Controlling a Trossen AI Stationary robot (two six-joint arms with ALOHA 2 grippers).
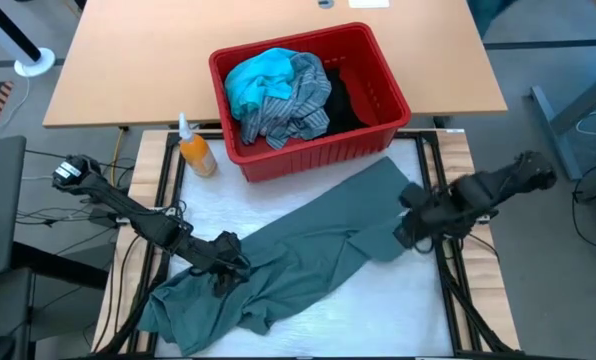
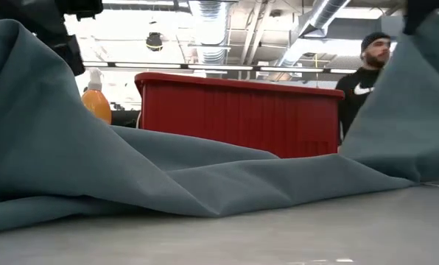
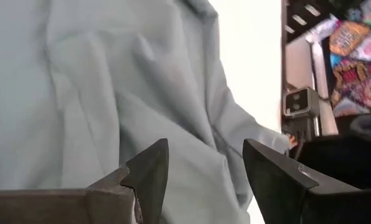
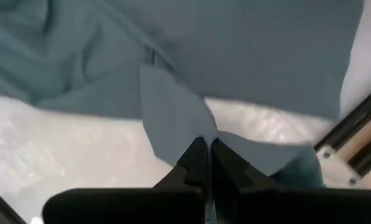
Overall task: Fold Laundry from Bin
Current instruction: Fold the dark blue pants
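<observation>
A grey-green garment lies slantwise across the white table pad, bunched at the near left. My left gripper is over its near-left part, fingers apart and empty, the cloth below them. My right gripper is raised over the garment's right end and shut on a point of cloth. In the low view the garment rises at its right end. The red bin stands at the far edge of the pad, holding a turquoise garment, a striped shirt and a black one. My left gripper has its parted fingers over a loose bunch of the garment, coming at it on a slant from above. Folds run toward the gap. That end lies rumpled on the table; how many layers, I cannot tell. My right gripper pinches a pointed flap at the garment's right edge between its two shut fingers, pointing steeply down from above. The flap rises to the fingertips; the cloth below it spreads onto the table. That end stands lifted, the cloth slack.
An orange spray bottle stands left of the bin. A wooden table lies beyond the bin. Black frame rails edge the pad on both sides. A person stands behind the bin. Bare pad shows at the near right.
</observation>
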